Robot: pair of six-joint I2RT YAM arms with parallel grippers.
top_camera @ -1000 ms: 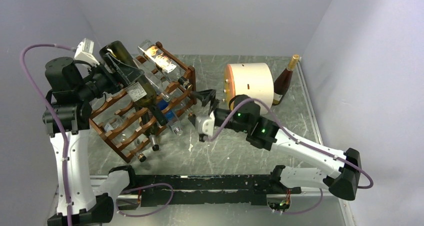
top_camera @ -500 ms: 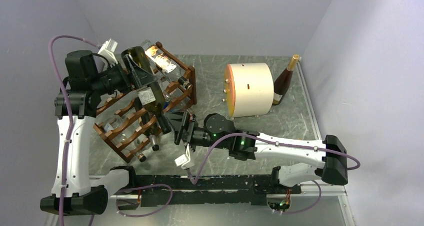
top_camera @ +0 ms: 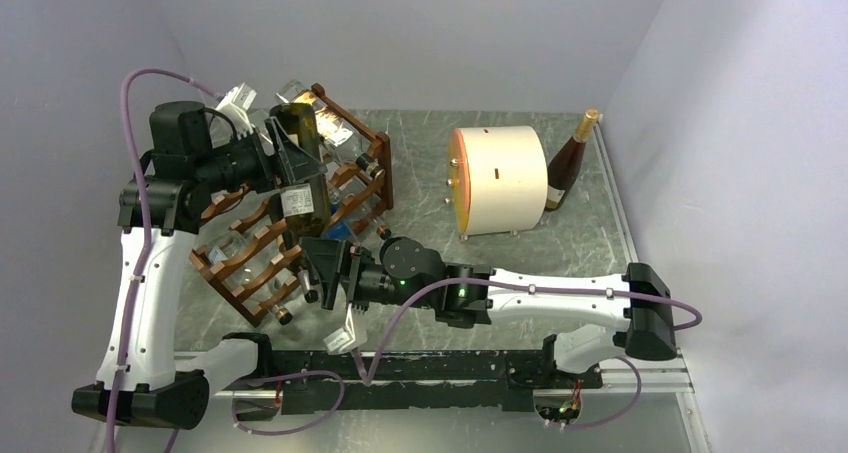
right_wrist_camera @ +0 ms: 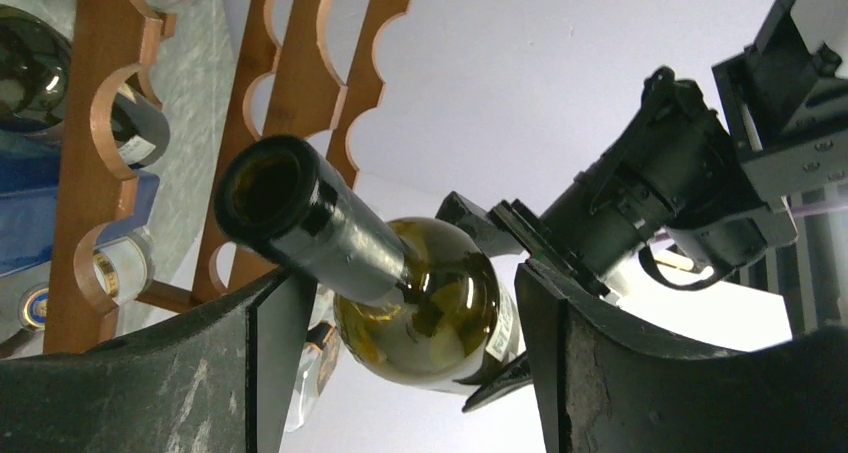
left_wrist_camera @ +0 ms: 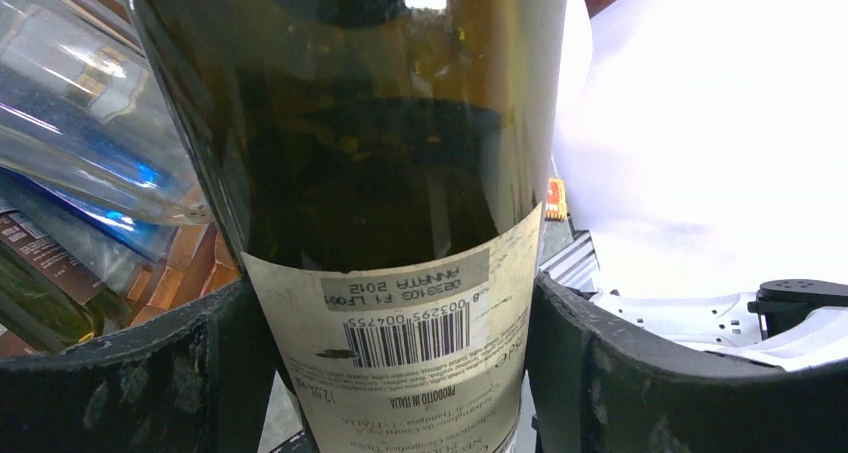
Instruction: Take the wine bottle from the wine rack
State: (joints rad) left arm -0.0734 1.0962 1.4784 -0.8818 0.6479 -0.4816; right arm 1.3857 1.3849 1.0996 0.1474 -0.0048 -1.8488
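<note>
My left gripper (top_camera: 297,170) is shut on a dark green wine bottle (top_camera: 303,163) at its cream label and holds it neck-down, lifted above the reddish-brown wine rack (top_camera: 248,256). In the left wrist view the bottle (left_wrist_camera: 390,153) fills the frame between my pads (left_wrist_camera: 640,373). My right gripper (top_camera: 326,264) is open around the bottle's neck. In the right wrist view the bottle's neck (right_wrist_camera: 310,223) and shoulder hang between my spread fingers (right_wrist_camera: 650,373), apart from both. The rack (right_wrist_camera: 100,153) shows at the left there.
Clear and blue bottles (top_camera: 335,125) lie in the rack. A cream cylindrical drum (top_camera: 497,180) stands right of the rack, with a dark red bottle (top_camera: 567,163) upright behind it near the right wall. The left wall is close behind the left arm.
My left arm has swung the green bottle rightward and more upright, neck down. My right arm has moved left from beside the drum to around the bottle's neck.
</note>
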